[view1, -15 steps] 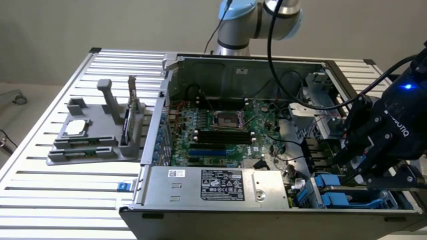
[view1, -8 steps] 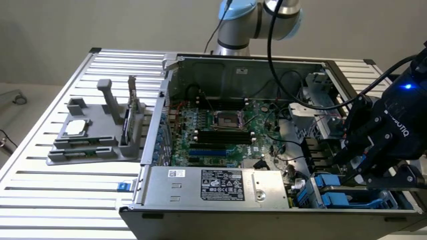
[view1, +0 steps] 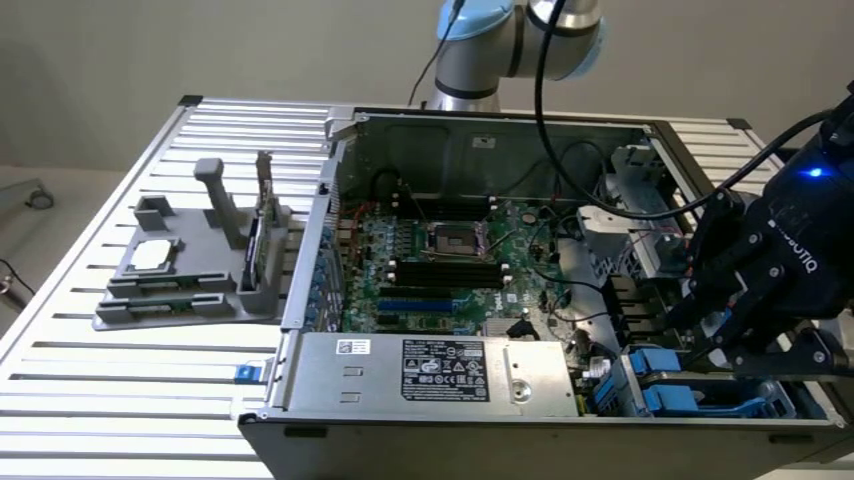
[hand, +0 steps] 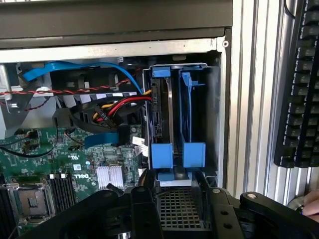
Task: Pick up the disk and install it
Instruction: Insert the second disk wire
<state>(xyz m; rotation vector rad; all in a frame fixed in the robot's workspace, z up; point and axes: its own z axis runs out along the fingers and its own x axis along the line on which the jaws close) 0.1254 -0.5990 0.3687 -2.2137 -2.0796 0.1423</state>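
Hovering over the open computer case (view1: 534,250), the gripper (view1: 747,345) is seen at about four o'clock in the exterior view, just above the drive bay (view1: 694,385) in the case's corner. Its black fingers (view1: 707,300) are partly open and nothing is held between them.

The disk (hand: 158,112) is found standing on edge inside the drive bay, framed by its blue carrier, whose blue tab (hand: 161,155) faces the gripper. A second blue carrier (hand: 192,119) is seated just beside it in the neighbouring slot. In the wrist view the gripper's dark body lies close to the ends of both carriers, apart from them.

A green motherboard (view1: 441,260) is laid across the floor of the case, and a silver power supply (view1: 427,370) with a printed label is mounted at six o'clock. On the ribbed metal table (view1: 120,380), at nine o'clock in the exterior view, a grey fixture (view1: 187,280) is placed, carrying a small square silver chip (view1: 151,255) and a thin dark upright card (view1: 254,250). A black keyboard (hand: 301,89) is seen beside the case in the wrist view.
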